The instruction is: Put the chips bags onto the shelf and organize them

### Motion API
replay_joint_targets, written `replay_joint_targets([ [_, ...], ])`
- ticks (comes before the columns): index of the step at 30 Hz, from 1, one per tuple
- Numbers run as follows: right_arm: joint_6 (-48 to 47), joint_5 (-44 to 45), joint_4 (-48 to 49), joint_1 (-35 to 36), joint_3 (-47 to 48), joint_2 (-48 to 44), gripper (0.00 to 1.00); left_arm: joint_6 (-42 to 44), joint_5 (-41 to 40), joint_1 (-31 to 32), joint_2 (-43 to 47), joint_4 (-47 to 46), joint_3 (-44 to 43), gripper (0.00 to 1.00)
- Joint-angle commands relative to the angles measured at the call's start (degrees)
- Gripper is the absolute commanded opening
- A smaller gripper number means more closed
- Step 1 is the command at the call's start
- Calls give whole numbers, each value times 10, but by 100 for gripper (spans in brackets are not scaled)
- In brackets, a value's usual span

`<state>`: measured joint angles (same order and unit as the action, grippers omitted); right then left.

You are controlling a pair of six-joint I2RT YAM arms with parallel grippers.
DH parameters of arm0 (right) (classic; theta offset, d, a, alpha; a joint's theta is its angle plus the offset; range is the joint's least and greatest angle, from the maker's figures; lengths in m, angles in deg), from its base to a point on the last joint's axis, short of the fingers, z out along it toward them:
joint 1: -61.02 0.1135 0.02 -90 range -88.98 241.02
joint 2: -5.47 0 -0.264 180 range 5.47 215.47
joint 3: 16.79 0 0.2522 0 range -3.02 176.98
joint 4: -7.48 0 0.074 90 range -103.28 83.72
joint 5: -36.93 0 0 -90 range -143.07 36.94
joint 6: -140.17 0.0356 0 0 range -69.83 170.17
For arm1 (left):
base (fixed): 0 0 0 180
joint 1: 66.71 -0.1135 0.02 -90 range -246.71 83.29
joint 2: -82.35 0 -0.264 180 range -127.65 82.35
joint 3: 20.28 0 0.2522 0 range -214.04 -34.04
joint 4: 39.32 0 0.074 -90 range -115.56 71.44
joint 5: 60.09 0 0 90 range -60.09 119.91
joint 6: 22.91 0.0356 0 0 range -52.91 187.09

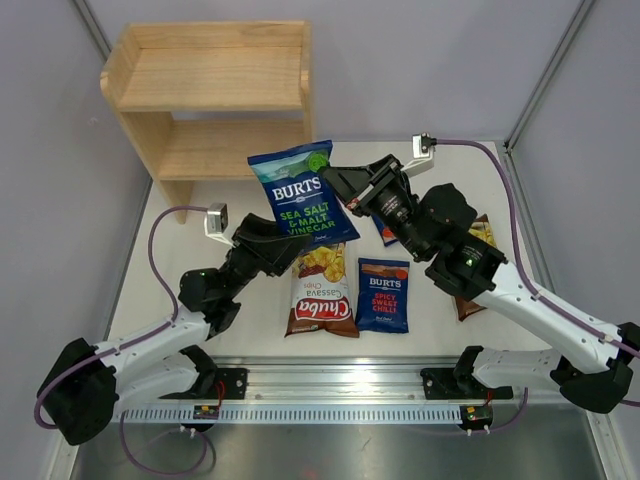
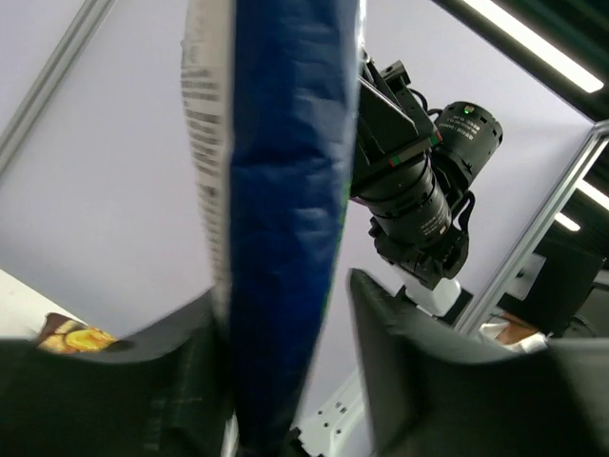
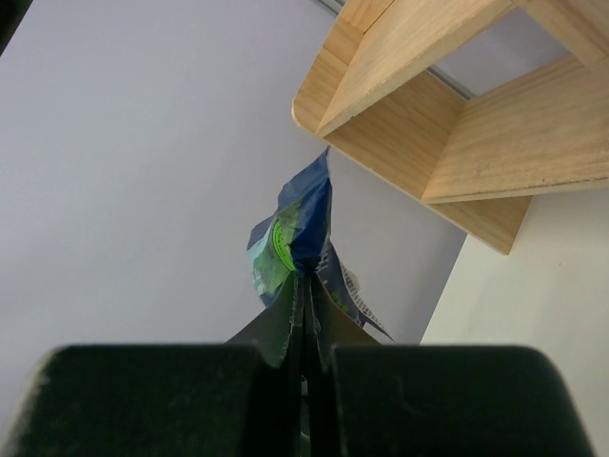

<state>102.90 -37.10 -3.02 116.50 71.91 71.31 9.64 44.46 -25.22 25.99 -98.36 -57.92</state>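
A dark blue Burts chips bag (image 1: 300, 195) with green lettering hangs in the air in front of the wooden shelf (image 1: 215, 90). My right gripper (image 1: 335, 180) is shut on its right side edge, near the upper corner. My left gripper (image 1: 292, 243) straddles the bag's lower end (image 2: 281, 295). One finger lies against the bag (image 2: 285, 238) and the other stands off with a gap, so it is open. A Chuba bag (image 1: 322, 290) and a red-lettered Burts bag (image 1: 384, 293) lie flat on the table. Both shelf tiers show no bags.
Another Burts bag (image 1: 385, 232) and a brown bag (image 1: 475, 250) lie partly hidden under the right arm. The shelf (image 3: 447, 114) stands at the table's far left, against the grey back wall. Enclosure walls close both sides.
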Motion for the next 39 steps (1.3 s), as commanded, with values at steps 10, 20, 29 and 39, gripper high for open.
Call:
replay_joint_targets([
  [10, -32, 47, 32, -3, -41, -71, 0, 78, 6, 14, 100, 127, -25, 9],
  [20, -352, -108, -392, -5, 144, -132, 62, 217, 212, 14, 200, 461, -124, 0],
  [29, -451, -302, -636, -4, 281, -101, 81, 289, 402, 24, 152, 636, -219, 0],
  [39, -510, -366, -666, -4, 237, -55, 93, 360, 476, 73, 89, 746, -283, 0],
])
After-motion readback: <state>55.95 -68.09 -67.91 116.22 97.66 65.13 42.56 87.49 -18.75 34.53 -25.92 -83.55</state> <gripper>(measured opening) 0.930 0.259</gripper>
